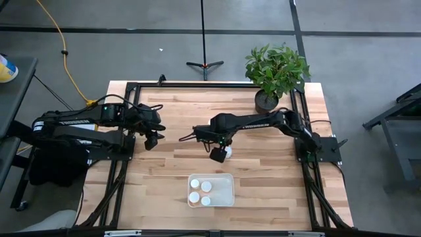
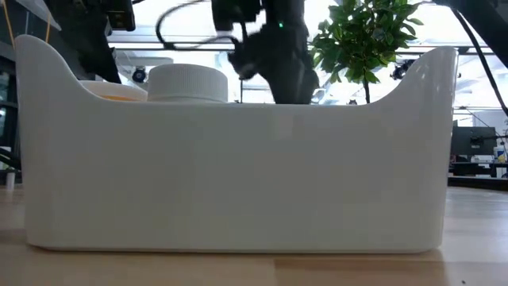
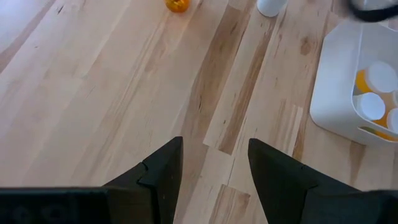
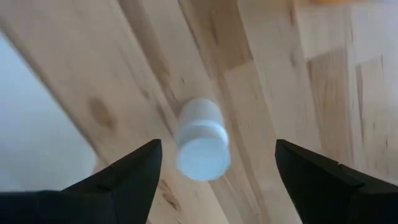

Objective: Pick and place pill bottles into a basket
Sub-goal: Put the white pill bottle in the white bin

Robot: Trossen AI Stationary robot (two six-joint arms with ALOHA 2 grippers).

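An all-white pill bottle [image 4: 200, 140] is on the wooden table, its cap turned toward the right wrist camera. My right gripper [image 4: 217, 149] is open well above the table, its fingers still higher than the bottle; in the high view the gripper [image 1: 219, 154] is at mid-table, a little beyond the basket. The whitish basket [image 1: 227, 191] near the front edge holds four white-capped bottles [image 1: 201, 191]. My left gripper [image 1: 152, 139] is open and empty at the table's left. Its wrist view shows an orange bottle [image 3: 177, 5] and a white one [image 3: 268, 6] on the table.
A potted plant [image 1: 275, 72] stands at the table's far right. The basket's wall [image 2: 238, 175] fills the low view, with a white cap [image 2: 189, 82] above its rim and my right arm [image 2: 278, 63] behind it. Bare wood lies between the two grippers.
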